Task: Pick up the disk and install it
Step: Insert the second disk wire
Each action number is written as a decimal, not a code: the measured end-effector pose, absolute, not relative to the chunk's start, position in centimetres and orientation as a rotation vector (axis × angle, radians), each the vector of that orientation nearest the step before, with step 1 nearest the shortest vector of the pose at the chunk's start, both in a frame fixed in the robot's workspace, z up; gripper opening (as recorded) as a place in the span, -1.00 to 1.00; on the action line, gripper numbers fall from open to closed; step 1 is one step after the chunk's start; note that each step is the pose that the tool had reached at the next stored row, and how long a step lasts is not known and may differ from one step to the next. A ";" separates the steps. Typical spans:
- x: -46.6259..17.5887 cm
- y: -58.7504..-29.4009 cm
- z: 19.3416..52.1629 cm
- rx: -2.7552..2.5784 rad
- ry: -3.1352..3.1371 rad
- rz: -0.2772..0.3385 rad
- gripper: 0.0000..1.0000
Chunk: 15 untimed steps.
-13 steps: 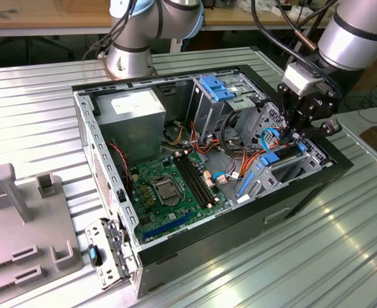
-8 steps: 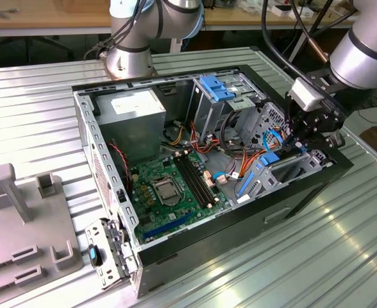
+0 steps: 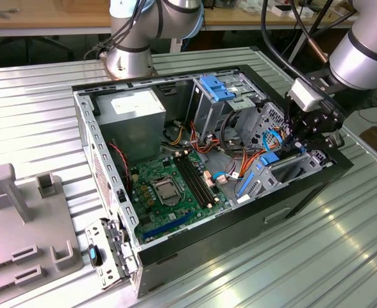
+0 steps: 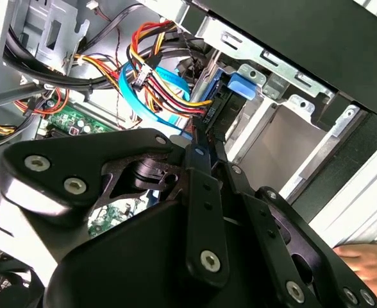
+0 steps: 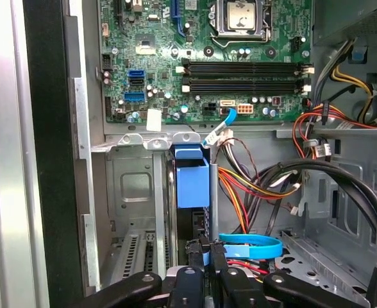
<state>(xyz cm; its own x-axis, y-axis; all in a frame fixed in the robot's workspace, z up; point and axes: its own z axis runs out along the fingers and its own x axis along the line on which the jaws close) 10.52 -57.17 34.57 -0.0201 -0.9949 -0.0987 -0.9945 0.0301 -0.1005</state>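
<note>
An open computer case [image 3: 195, 160] lies on its side on the ribbed metal table [image 3: 317, 256], its green motherboard [image 3: 169, 183] facing up and a grey power supply [image 3: 134, 119] in the far corner. The robot arm [image 3: 368, 54] reaches in at the exterior view's right, over the drive cage [image 3: 291, 170] at the case's front end.

In the first wrist view the disk [image 5: 192, 183] stands on edge inside that cage, its bright blue carrier frame showing against the grey sheet-metal bay wall [image 5: 134, 192]. Bundled red, orange and yellow power wires [image 5: 252, 186] run just beside it, and a flat blue data cable [image 5: 249, 245] loops near its lower end.

The gripper [image 5: 206, 253] sits right at the disk's near edge, its black fingers [image 5: 218, 256] drawn narrowly together on either side of the edge. They appear clamped on it, the disk already partway into the cage.

In the second wrist view a person's hand [image 4: 368, 263] rests at the frame's corner outside the case.
</note>
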 end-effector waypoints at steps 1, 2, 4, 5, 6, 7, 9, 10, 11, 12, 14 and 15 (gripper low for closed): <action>10.5 -57.2 34.7 -2.094 2.150 -0.006 -0.67; 10.5 -57.2 34.9 -2.092 2.151 -0.006 -0.67; 10.5 -57.2 34.9 -2.087 2.156 -0.006 -0.67; 10.5 -57.2 34.9 -2.086 2.157 -0.006 -0.67; 10.5 -57.2 34.9 -2.085 2.159 -0.006 -0.67; 10.5 -57.2 34.9 -2.083 2.160 -0.007 -0.67; 10.5 -57.2 34.9 -2.078 2.165 -0.007 -0.67; 10.5 -57.2 34.9 -2.075 2.168 -0.008 -0.67; 10.5 -57.2 34.9 -2.074 2.170 -0.008 -0.67; 10.5 -57.2 34.9 -2.073 2.171 -0.008 -0.67; 10.5 -57.2 34.9 -2.073 2.171 -0.008 -0.67; 10.5 -57.2 34.9 -2.073 2.171 -0.008 -0.67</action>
